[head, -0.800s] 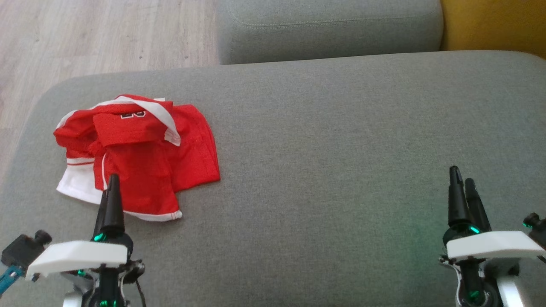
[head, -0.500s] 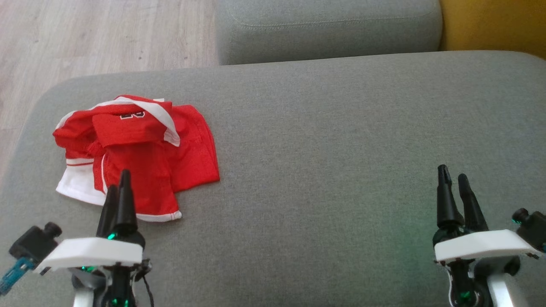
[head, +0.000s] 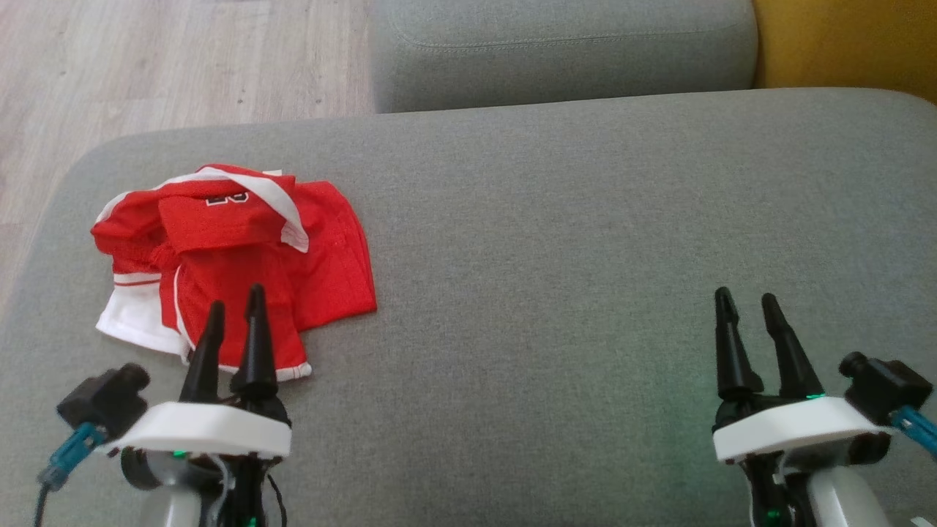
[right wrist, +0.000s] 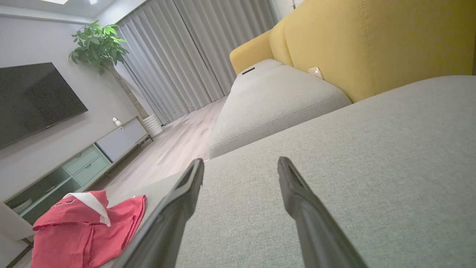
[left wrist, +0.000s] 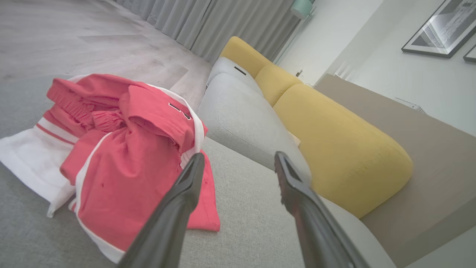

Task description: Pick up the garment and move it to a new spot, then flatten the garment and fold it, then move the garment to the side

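My left gripper (head: 235,296) is released: the two fingers stand parted with nothing between them. Their tips sit over the near hem of the garment (head: 241,241), and I cannot tell whether they touch the cloth. The garment, red with white bands, lies crumpled just ahead of this gripper, spreading a little to either side of it on the grey seat cushion (head: 556,234).

Beyond the garment and off to the left of this gripper, the cushion ends in a rounded corner close to the cloth. Past that edge is the pale wooden floor (head: 146,66). On that side there is little room between cloth and edge.

My right gripper (head: 746,294) is likewise released and empty, its fingers parted over bare cushion. The garment is well apart from it, far to its left. Between my two grippers the grey fabric lies bare, and ahead of the right one it runs bare up to the cushion's far edge. Behind that edge sits a second grey cushion (head: 564,51), and to the right of that, ahead of my right gripper, is the yellow backrest (head: 842,36).
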Motion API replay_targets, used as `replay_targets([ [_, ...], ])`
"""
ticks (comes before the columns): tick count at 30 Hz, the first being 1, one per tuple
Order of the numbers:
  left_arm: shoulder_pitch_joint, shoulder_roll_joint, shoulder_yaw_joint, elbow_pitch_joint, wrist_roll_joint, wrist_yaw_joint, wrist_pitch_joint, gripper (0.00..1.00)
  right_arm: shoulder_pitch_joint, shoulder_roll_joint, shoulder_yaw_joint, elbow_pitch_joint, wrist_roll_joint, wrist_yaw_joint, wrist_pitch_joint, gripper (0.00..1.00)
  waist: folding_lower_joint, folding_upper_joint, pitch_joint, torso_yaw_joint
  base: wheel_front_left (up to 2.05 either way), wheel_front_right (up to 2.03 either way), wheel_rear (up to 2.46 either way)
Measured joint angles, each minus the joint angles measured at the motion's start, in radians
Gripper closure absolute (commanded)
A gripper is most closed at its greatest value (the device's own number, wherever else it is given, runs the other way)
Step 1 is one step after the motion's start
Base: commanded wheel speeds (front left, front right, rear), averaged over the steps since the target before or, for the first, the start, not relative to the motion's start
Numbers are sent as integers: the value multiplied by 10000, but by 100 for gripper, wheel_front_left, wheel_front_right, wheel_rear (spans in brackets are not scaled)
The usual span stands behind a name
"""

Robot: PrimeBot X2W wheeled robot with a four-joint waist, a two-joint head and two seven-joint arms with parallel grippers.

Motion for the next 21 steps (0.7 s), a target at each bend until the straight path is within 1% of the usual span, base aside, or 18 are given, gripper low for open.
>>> replay_targets([
  [7, 19, 167, -472, -38, 1198, 190, -176, 0, -6, -2, 146, 2, -999, 0, -249, 0, 0, 0, 22, 27, 0, 0, 0],
  [14, 30, 403, -1016, -50, 2176, 573, -393, 0, -18, -4, 382, -2, -2042, 0, -433, 0, 0, 0, 17, 43, 0, 0, 0],
  [15, 30, 403, -1016, -50, 2176, 573, -393, 0, -18, -4, 382, -2, -2042, 0, -433, 0, 0, 0, 17, 43, 0, 0, 0],
  [21, 32, 660, -1515, -102, 2995, 953, -545, 0, -67, -8, 460, 0, -2966, 2, -610, 0, 0, 0, 0, 8, 0, 0, 0],
])
